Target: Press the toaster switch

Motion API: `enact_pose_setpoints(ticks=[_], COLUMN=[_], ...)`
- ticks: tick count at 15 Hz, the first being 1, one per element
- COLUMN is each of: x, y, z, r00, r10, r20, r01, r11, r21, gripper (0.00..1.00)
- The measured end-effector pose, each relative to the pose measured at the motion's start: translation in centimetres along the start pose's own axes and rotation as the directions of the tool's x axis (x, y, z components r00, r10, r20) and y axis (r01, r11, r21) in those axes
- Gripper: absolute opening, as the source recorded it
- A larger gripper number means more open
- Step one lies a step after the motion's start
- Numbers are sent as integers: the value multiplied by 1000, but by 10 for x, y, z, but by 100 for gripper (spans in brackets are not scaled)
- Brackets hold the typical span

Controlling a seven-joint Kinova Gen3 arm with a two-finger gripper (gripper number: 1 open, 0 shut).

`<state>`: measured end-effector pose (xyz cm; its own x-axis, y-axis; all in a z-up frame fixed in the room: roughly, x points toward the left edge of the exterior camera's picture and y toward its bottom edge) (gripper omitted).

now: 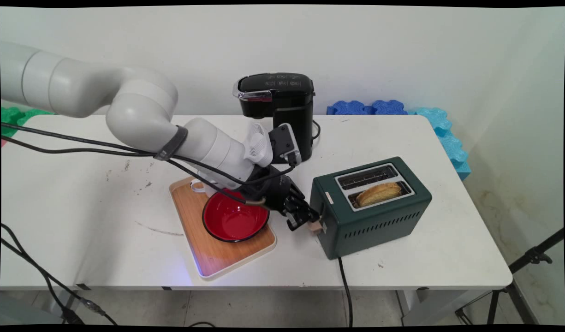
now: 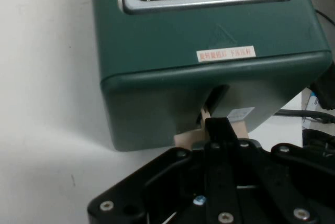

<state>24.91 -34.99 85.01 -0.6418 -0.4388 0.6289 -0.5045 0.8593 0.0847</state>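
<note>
Your gripper point(image 1: 306, 220) sits right of centre in the main view, its tip pressed against the pale lever point(image 1: 316, 227) on the end face of the green toaster point(image 1: 374, 216); the jaws are closed. A slice of toast point(image 1: 379, 192) stands in the toaster's nearer slot. Just left of the gripper, a red bowl point(image 1: 234, 220) rests on a wooden tray point(image 1: 204, 249), and a black coffee maker point(image 1: 282, 108) stands at upper centre.

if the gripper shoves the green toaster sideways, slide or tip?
The green toaster will probably slide: it looks low, boxy and broad-based on the smooth white table. Its cord, hanging off the near edge, may drag. The gripper sits low at the lever, so tipping seems unlikely.
</note>
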Motion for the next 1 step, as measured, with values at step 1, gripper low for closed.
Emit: enact_pose_setpoints(ticks=[1], x=[-1], y=[0], z=[0], r00=[1000], r10=[0], r20=[0], r01=[0], r11=[1000], r21=[0], gripper=[0])
